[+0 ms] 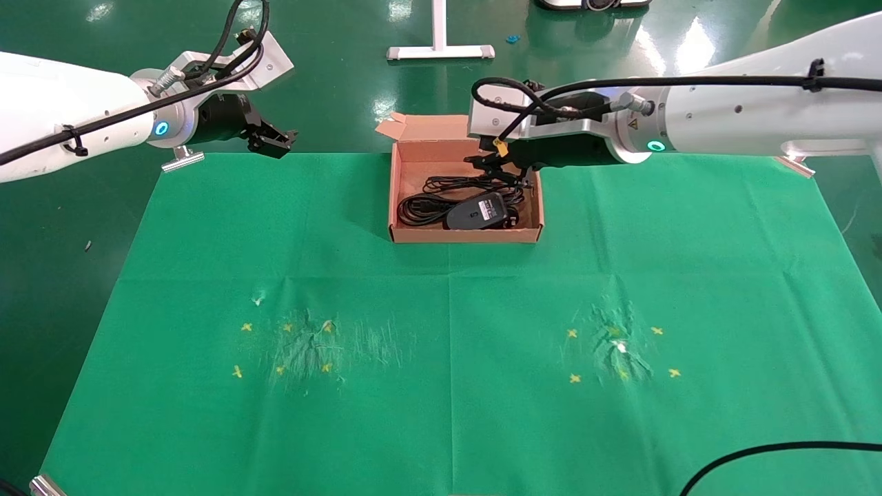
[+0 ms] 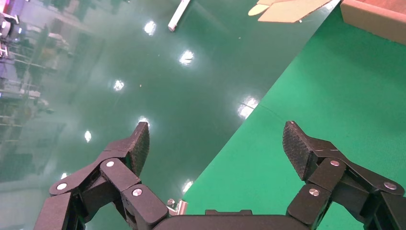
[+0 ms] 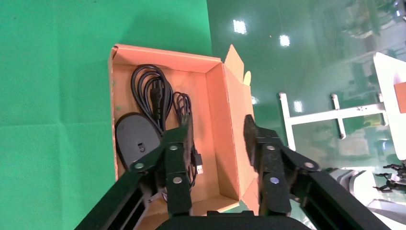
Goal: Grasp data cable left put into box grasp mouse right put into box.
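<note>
The brown cardboard box (image 1: 396,200) stands at the table's far middle, lid flap folded back. Inside lie the bundled black data cable (image 1: 419,207) and the black mouse (image 1: 475,212), underside up, its thin cord coiled behind it. In the right wrist view the box (image 3: 225,110), cable (image 3: 152,93) and mouse (image 3: 136,139) show below the jaws. My right gripper (image 1: 497,162) (image 3: 216,132) hovers open and empty over the box's far right corner. My left gripper (image 1: 275,143) (image 2: 215,139) is open and empty, raised beyond the table's far left corner.
A green cloth (image 1: 448,331) covers the table, with yellow cross marks and scuffs at left (image 1: 303,348) and right (image 1: 620,351). A white stand base (image 1: 441,52) sits on the floor behind the box. A black cable (image 1: 772,455) crosses the near right corner.
</note>
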